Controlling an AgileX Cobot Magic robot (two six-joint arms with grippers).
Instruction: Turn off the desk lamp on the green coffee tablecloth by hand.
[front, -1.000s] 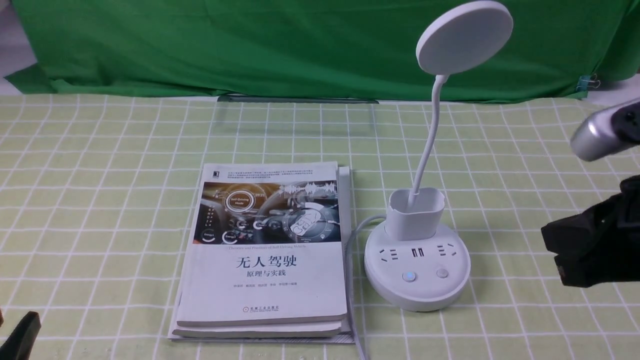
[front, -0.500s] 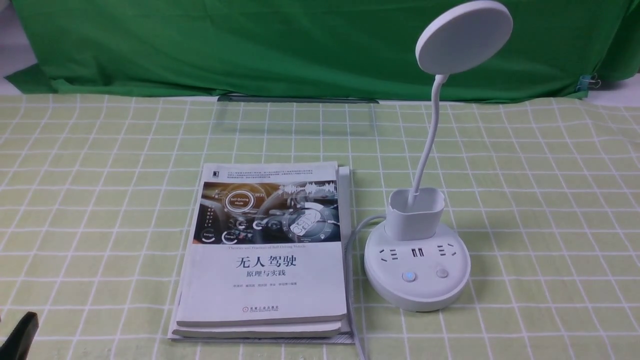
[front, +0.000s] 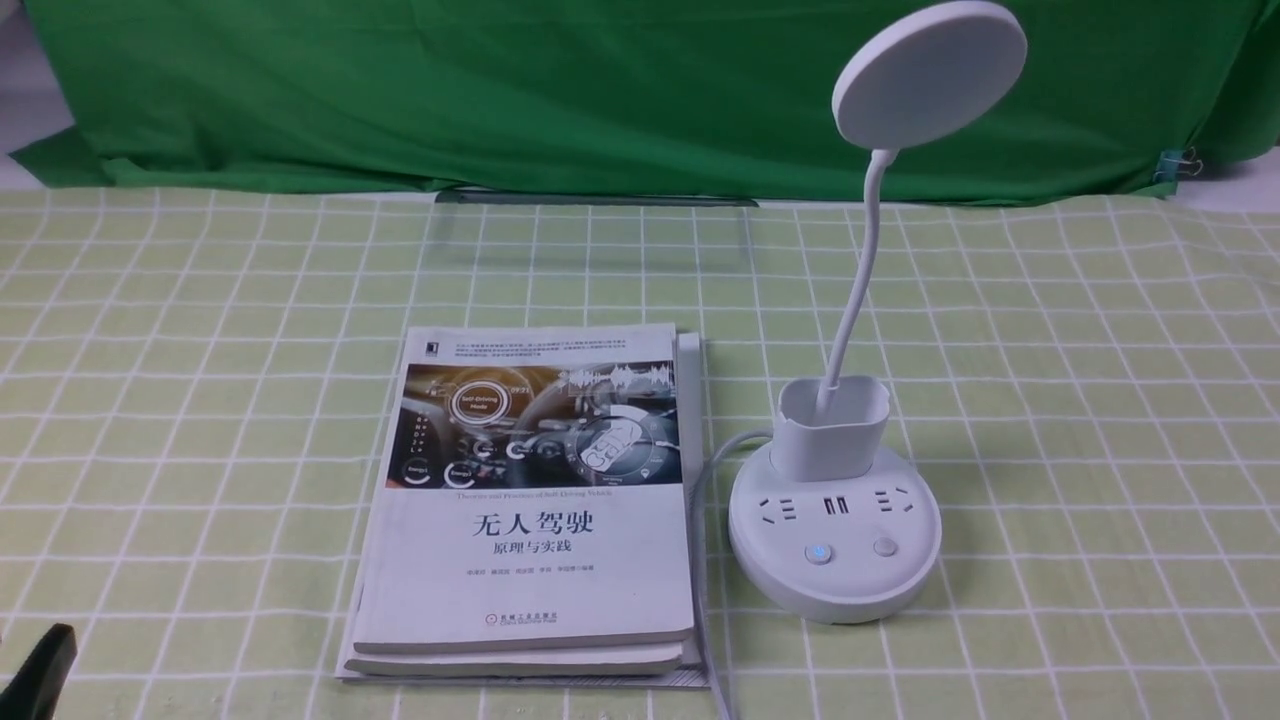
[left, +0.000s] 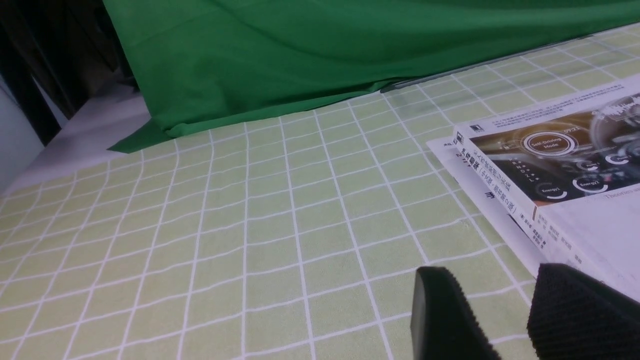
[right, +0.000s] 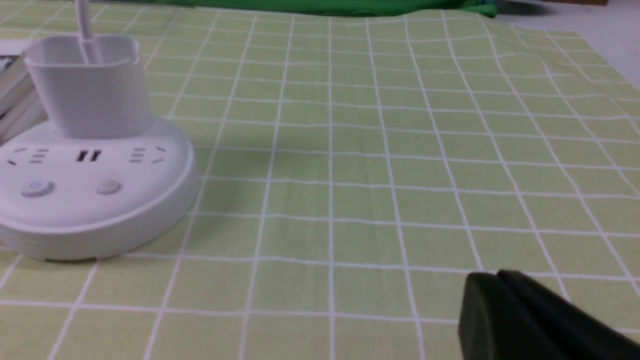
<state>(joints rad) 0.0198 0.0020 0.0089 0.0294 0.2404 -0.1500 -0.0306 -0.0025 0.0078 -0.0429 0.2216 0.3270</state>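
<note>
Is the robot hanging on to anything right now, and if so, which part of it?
No, nothing is held: the left fingers are apart with nothing between them, and the right fingers are shut on nothing.

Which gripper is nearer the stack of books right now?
The left. The left gripper hangs just to the left of the books, near their front end; the right gripper is off beyond the lamp's base, on the far right.
</note>
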